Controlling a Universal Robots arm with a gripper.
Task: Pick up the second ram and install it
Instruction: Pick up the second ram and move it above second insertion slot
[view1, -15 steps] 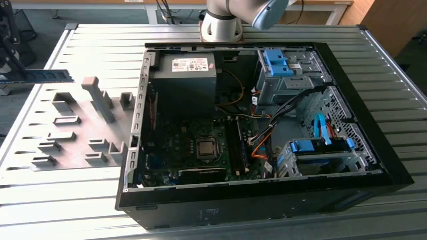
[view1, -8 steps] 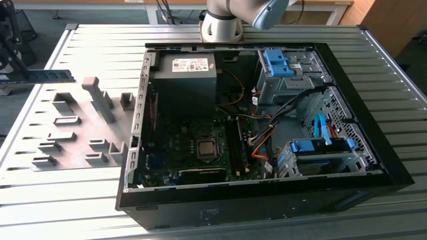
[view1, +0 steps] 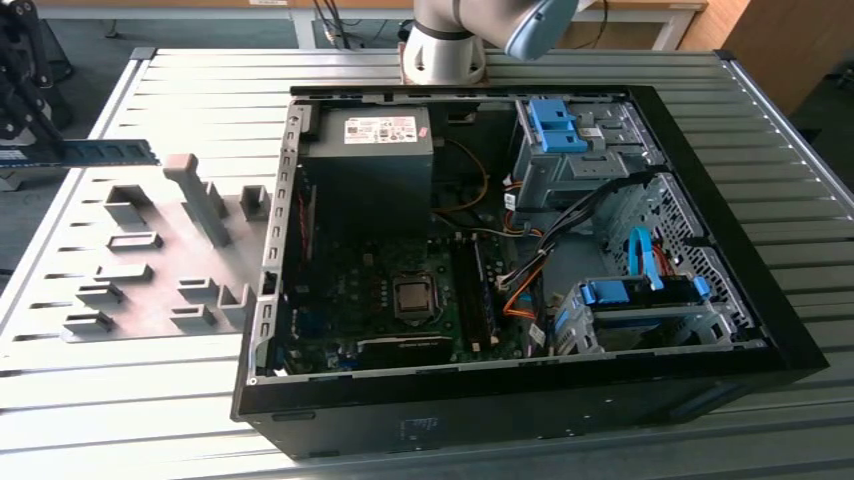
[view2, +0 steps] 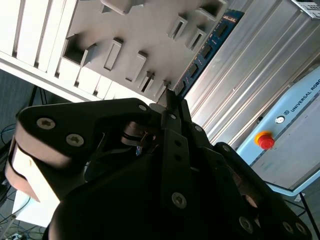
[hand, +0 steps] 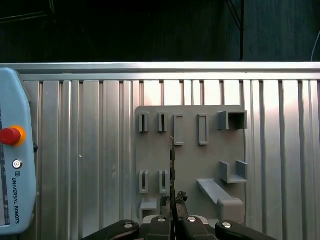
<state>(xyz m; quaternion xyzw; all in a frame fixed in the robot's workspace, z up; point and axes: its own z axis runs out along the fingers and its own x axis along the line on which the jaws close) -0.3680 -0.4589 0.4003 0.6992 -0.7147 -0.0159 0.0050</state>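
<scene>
Gripper (hand: 173, 199), black, closest to the lens in both wrist views: jaws were clenched on the second ram (view2: 207, 47), grasped near the middle. In the first wrist view the stick was seen edge-on, as a thin line running from the fingertips out over the grey tray (hand: 190, 165). In the second wrist view its blue-green face with dark chips was shown.

Second ram (view1: 114, 152), exterior view: carried level in the air, long edge horizontal, over the far part of the tray near the table's edge at the exterior view's left.

Tray: flat plate with upright slotted blocks, laid on the slatted metal table (view1: 120, 400), just beside the open computer case (view1: 534, 400).

Case: laid on its side across the table's middle, motherboard (view1: 334, 290) exposed.

Arm base (view1: 447, 45): mounted upright at the table's far edge behind the case, with a pale blue joint (view1: 541, 25) above it; the gripper was reached out to the exterior view's left edge.

Teach pendant (hand: 15, 160): laid on the table, apart from the tray.
</scene>
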